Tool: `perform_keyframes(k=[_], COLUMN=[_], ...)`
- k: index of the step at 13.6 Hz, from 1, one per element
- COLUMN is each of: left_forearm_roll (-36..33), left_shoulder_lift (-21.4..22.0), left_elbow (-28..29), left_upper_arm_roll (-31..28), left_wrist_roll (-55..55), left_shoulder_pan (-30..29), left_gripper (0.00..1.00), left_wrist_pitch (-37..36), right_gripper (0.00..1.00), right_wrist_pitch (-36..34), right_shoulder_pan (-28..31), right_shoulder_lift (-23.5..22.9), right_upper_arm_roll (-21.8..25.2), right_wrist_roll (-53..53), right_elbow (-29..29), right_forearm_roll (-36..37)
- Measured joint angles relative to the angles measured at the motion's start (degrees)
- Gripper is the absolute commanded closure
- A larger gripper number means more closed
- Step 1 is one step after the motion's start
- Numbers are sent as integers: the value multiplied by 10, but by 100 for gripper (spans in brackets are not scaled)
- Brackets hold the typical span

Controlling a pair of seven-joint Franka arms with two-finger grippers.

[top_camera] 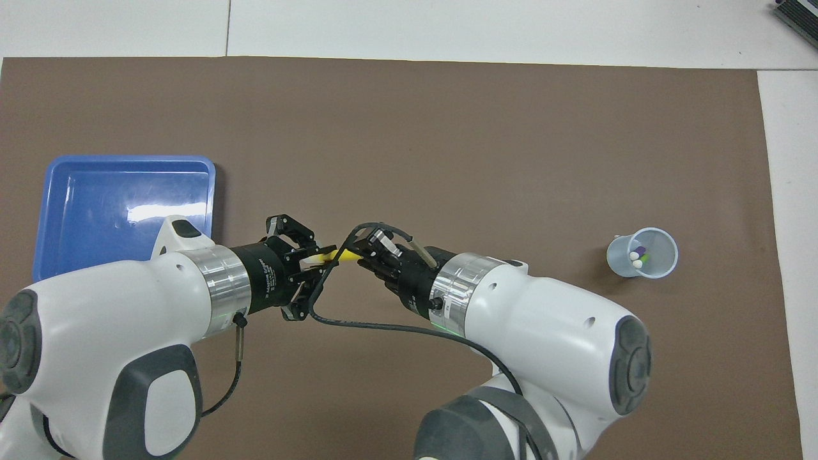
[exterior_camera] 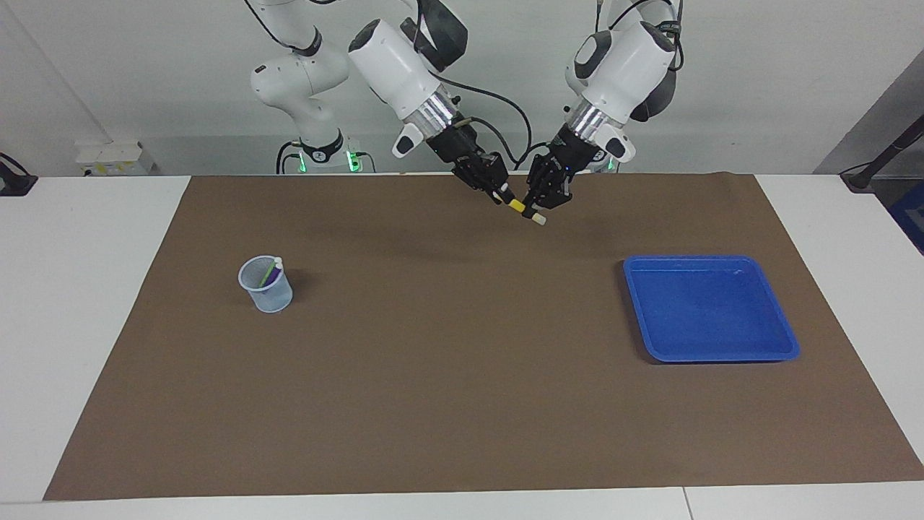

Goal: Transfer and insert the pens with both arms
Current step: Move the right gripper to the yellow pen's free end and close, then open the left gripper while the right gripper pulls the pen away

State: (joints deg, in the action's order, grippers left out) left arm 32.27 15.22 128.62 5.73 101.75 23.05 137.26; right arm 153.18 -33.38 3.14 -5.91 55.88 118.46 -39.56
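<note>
The left gripper [exterior_camera: 543,207] jaws hold the yellow pen [exterior_camera: 517,206] above the counter; the right gripper [exterior_camera: 499,193] jaws, at its ten o'clock, are closing on its other end.

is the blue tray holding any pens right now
No, the blue tray shows only its bare floor, while the yellow pen is up between the two grippers.

Two pens [exterior_camera: 271,273] in cup [exterior_camera: 267,292], tray [exterior_camera: 711,347] toward left arm's end
</note>
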Motion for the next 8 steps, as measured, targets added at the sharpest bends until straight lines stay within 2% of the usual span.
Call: perform_keyframes(k=[1, 2, 8], left_forearm_roll=[0, 0, -1], left_shoulder_lift=[0, 0, 1], left_elbow=[0, 0, 0], left_upper_arm_roll=[0, 0, -2], left_wrist_roll=[1, 2, -1], left_shoulder_pan=[0, 0, 0], left_gripper=[100, 100, 100], left_wrist_pitch=[0, 1, 3], right_gripper=[97, 100, 100], right_wrist_pitch=[0, 0, -1], right_shoulder_pan=[0, 0, 1], right_shoulder_lift=[0, 0, -1], right_upper_arm_roll=[0, 0, 1], right_wrist_roll=[0, 0, 0], right_elbow=[0, 0, 1], right_forearm_roll=[0, 0, 0])
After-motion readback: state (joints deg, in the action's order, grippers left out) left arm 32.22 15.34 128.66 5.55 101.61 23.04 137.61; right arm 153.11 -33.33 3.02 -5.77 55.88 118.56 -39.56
